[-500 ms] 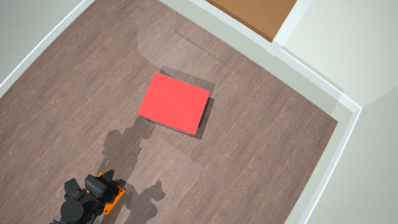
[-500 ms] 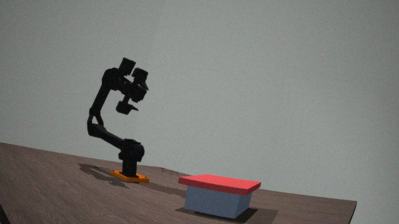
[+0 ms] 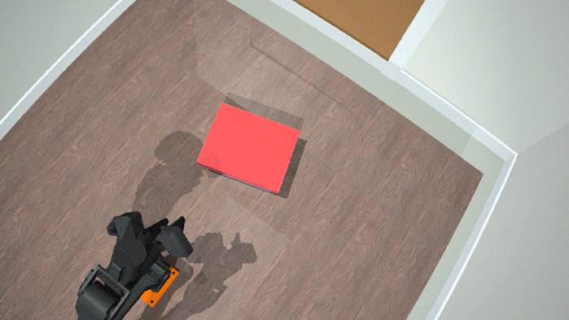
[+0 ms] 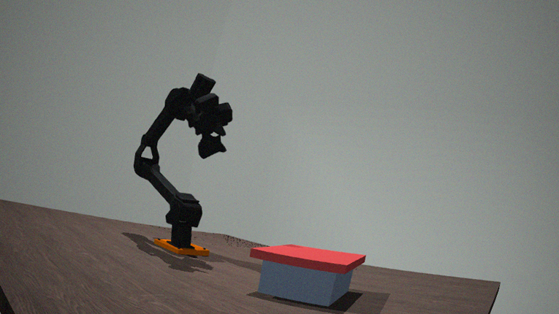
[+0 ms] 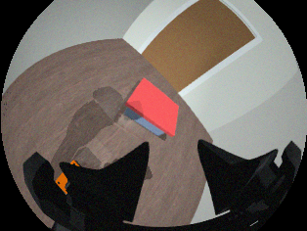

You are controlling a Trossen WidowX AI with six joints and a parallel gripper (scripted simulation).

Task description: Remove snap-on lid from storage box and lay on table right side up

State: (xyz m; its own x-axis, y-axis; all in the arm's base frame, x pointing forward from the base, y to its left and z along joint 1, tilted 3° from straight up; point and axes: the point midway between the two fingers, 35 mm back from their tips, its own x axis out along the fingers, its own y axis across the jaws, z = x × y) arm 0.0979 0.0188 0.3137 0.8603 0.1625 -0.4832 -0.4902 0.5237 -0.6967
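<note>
A red lid (image 3: 250, 147) (image 4: 308, 256) (image 5: 153, 105) sits flat on top of the blue-grey storage box (image 4: 296, 283) (image 5: 147, 124), its rim overhanging the walls. The box stands upright on the wooden table (image 3: 366, 216) (image 4: 107, 272). In the top view the lid hides nearly all of the box. My gripper (image 3: 174, 221) (image 4: 224, 141) (image 5: 174, 145) is open and empty, its fingers partly spread. It hangs high above the table, well above the lid's height and on the arm-base side of the box, touching nothing.
The arm's orange base plate (image 3: 161, 289) (image 4: 200, 252) (image 5: 62, 182) is fixed to the table. The arm's shadows fall on the table between the base and the box. A brown panel (image 3: 338, 6) (image 5: 196, 44) with a white frame stands beyond the table's far edge.
</note>
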